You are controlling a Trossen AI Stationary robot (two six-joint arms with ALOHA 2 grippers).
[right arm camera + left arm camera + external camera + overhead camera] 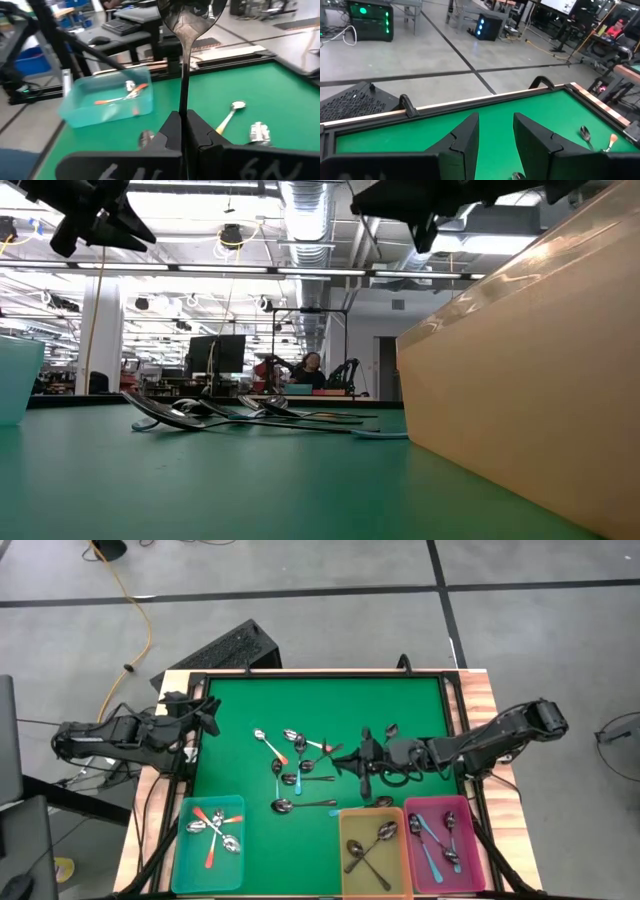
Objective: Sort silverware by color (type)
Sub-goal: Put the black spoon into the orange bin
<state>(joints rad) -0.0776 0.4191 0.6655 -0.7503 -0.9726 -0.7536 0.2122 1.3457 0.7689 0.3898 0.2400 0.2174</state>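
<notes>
— So where do we stand? Our right gripper (366, 762) is out over the middle of the green counter (330, 705), and the right wrist view shows its jaws pinched tight on a dark plain-metal spoon (186, 30), the handle clamped between the fingers and the bowl standing away from them.

— And which bin do we want for that one?

— We judge the yellow bin (374, 852), since it already holds spoons with dark handles. It lies just toward the front edge from our right gripper, slightly to its right in the high view. The held spoon's long axis runs in line with the fingers, so we would swing the tip over the yellow rim before letting go.

— What about our left arm?

— Our left gripper (207, 712) hangs at the counter's left rear corner with its jaws partly apart and nothing between them. It is well away from the loose pile, so the right arm is plainly the nearer one for this drop.

— Where is the rest of the silverware?

— Loose spoons (295, 762) lie scattered mid-counter, just left of our right gripper, some with orange-red handles, some light blue, some dark. The teal bin (209, 830) at front left holds orange-red ones, and the pink bin (445, 842) at front right holds light blue ones.

— Any risk?

— The pink bin touches the yellow one, so a skewed release could land the spoon wrong.
</notes>
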